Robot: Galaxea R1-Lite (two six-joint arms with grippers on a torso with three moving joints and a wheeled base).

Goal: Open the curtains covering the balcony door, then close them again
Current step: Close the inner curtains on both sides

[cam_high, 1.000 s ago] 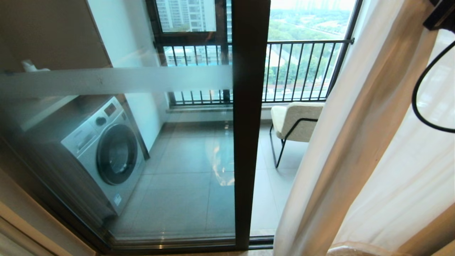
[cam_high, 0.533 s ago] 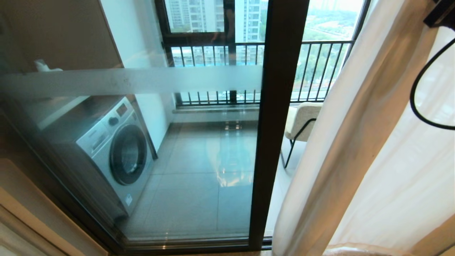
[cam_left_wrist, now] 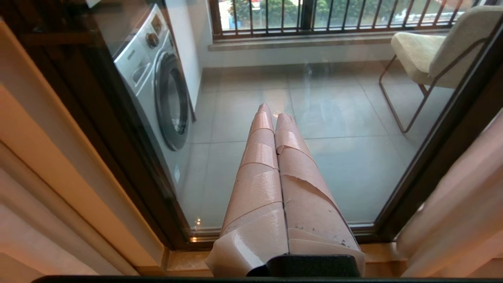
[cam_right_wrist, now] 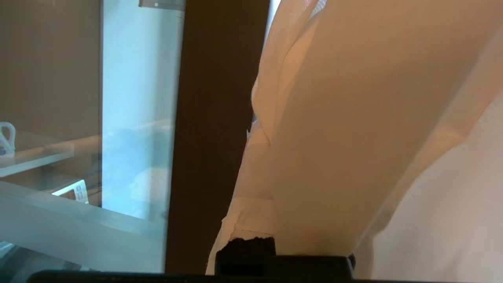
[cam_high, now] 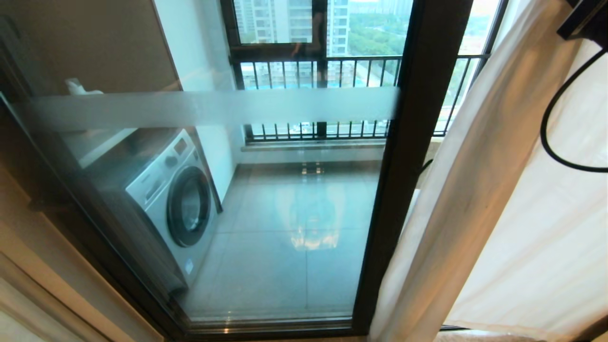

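The balcony door (cam_high: 418, 142) has a dark frame and glass with a frosted band (cam_high: 213, 107). The sheer white curtains (cam_high: 498, 190) hang at the right, their edge against the door's middle post. My right gripper (cam_right_wrist: 262, 133) is shut on the curtains (cam_right_wrist: 353, 118), whose fabric drapes over one taped finger beside the dark post (cam_right_wrist: 212, 118). In the head view only a black part of the right arm (cam_high: 582, 21) and its cable (cam_high: 551, 133) show at the top right. My left gripper (cam_left_wrist: 271, 112) is shut and holds nothing, its taped fingers pointing at the glass.
Behind the glass stand a washing machine (cam_high: 175, 199) on the left, a beige chair (cam_left_wrist: 428, 51) on the right and a black railing (cam_high: 332, 71) at the back. A beige wall edge (cam_high: 28, 266) borders the door on the left.
The whole head view has shifted right, so the camera has moved left along the door. The curtain edge has come with it and now hides the chair and meets the middle post.
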